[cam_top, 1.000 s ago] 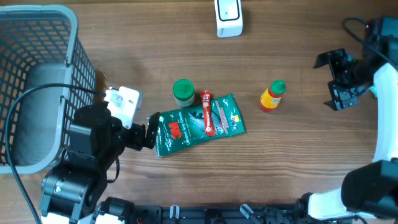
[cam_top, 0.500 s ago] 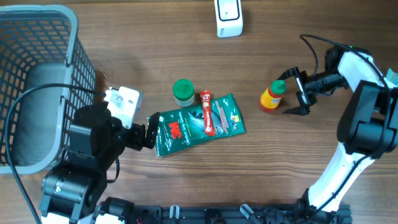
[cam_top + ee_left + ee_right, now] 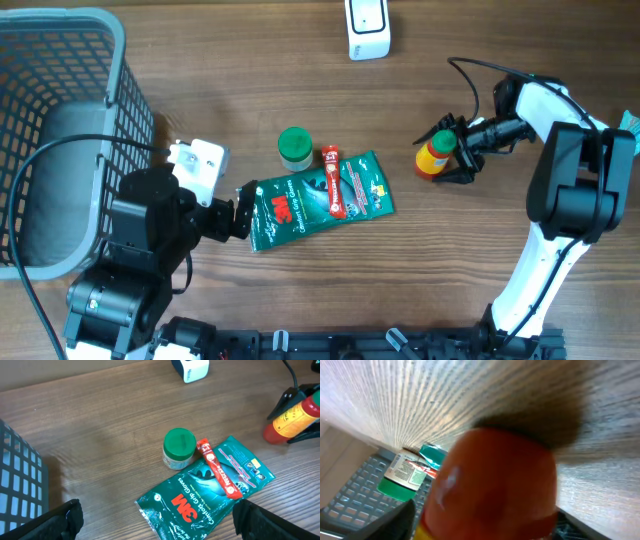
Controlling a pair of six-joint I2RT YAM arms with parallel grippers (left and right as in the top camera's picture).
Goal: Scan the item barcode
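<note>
A small yellow-and-red bottle [image 3: 433, 159] with a green cap stands at the right of the table. My right gripper [image 3: 448, 152] lies level with it and straddles it, one finger on each side, still open. In the right wrist view the bottle [image 3: 495, 485] fills the space between the dark fingers [image 3: 390, 520], blurred and very close. A white scanner [image 3: 367, 28] stands at the table's far edge. My left gripper [image 3: 241, 210] is open at the left end of a green 3M packet [image 3: 318, 198], with nothing between its fingers [image 3: 55, 520].
A green-lidded jar [image 3: 294, 146] sits by the packet and a red stick pack [image 3: 334, 180] lies on the packet. A grey wire basket [image 3: 60, 130] fills the left side. The bottle [image 3: 292, 415] and right fingers show at the left wrist view's right edge.
The right arm swung in from the far right to the bottle, and its fingers now straddle it and have narrowed. The left arm and the other items have not moved.
</note>
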